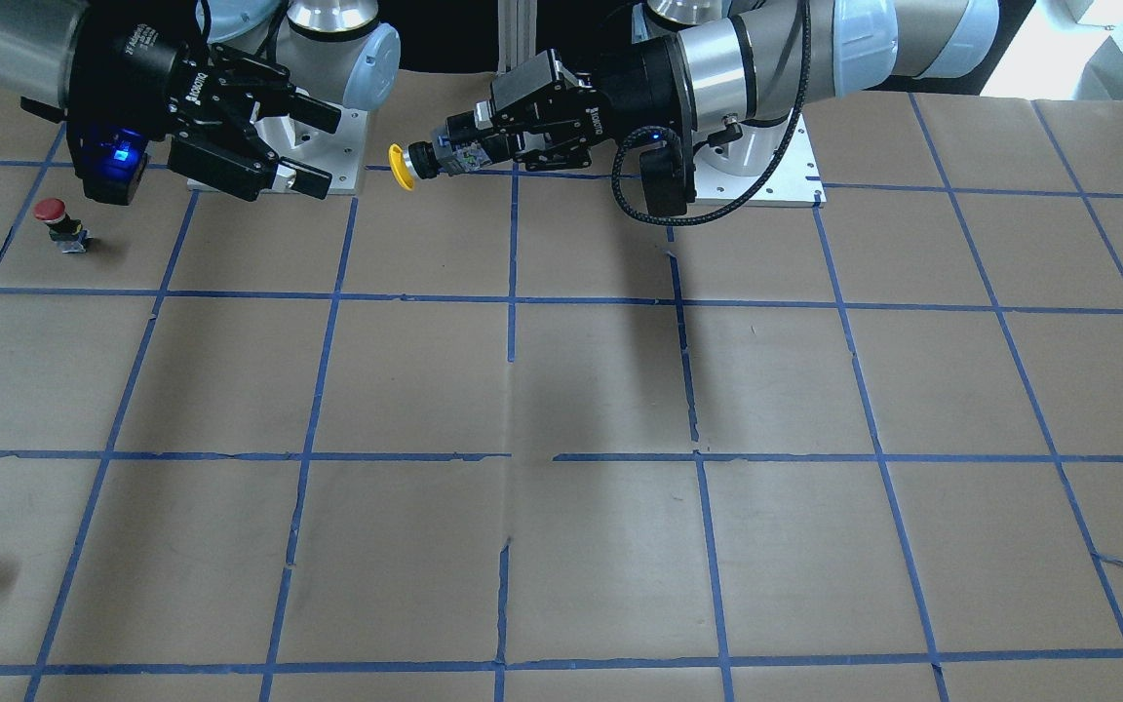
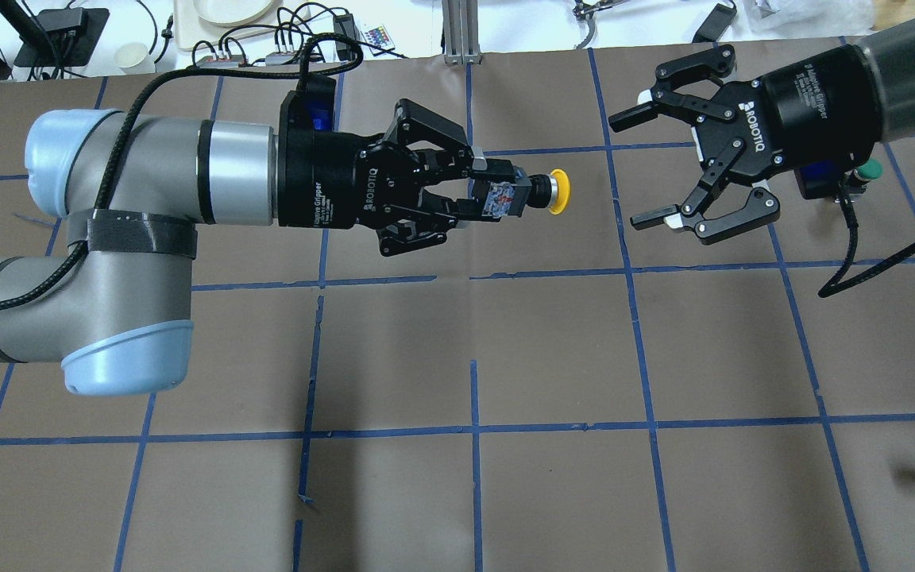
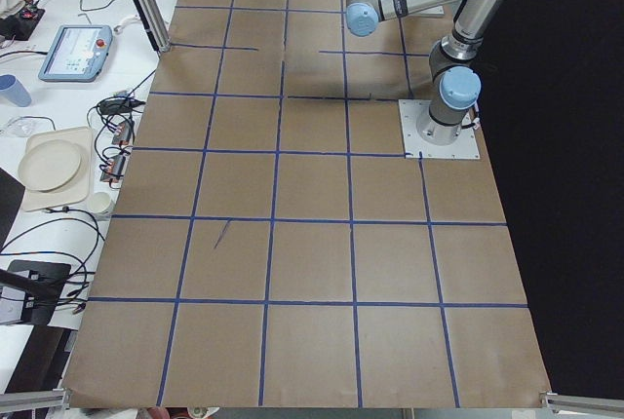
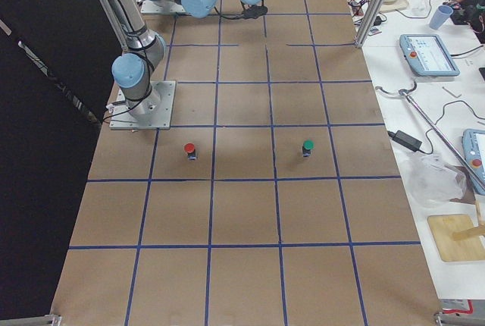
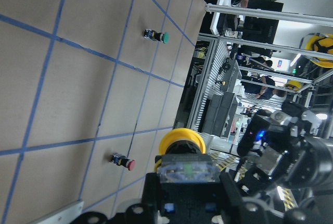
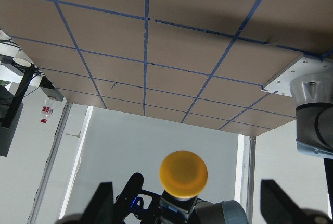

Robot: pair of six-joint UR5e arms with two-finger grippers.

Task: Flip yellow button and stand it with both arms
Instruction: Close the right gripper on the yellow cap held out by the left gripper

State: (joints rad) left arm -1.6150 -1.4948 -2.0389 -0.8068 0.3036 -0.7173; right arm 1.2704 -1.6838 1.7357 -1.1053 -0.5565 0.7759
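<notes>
The left gripper (image 2: 497, 199) is pinched tight on the yellow button (image 2: 537, 195). It holds the button by its dark body, lying sideways in the air above the table (image 2: 553, 349). The right gripper (image 2: 636, 169) is spread wide with nothing in it, and it faces the button's yellow cap.

The step in hand looks like the pass from one arm to the other. To do it well, I think the right gripper should come straight in, lined up with the button, so one finger goes on each side. In the right wrist view the cap sits near the middle between the two fingers, so the aim looks good. It should grab the neck just behind the cap, or the cap's rim, where the left fingers are not in the way. It should squeeze firmly first, and only then should the left gripper let go. If the left lets go too soon, the button may drop. The cap is round and looks smooth, so it could slip.

The button pokes out past the tips of the left gripper, cap first. The cap points at the right gripper, with a clear gap between them. A red button (image 1: 53, 210) stands down on the table, past the right gripper and well apart from it.
</notes>
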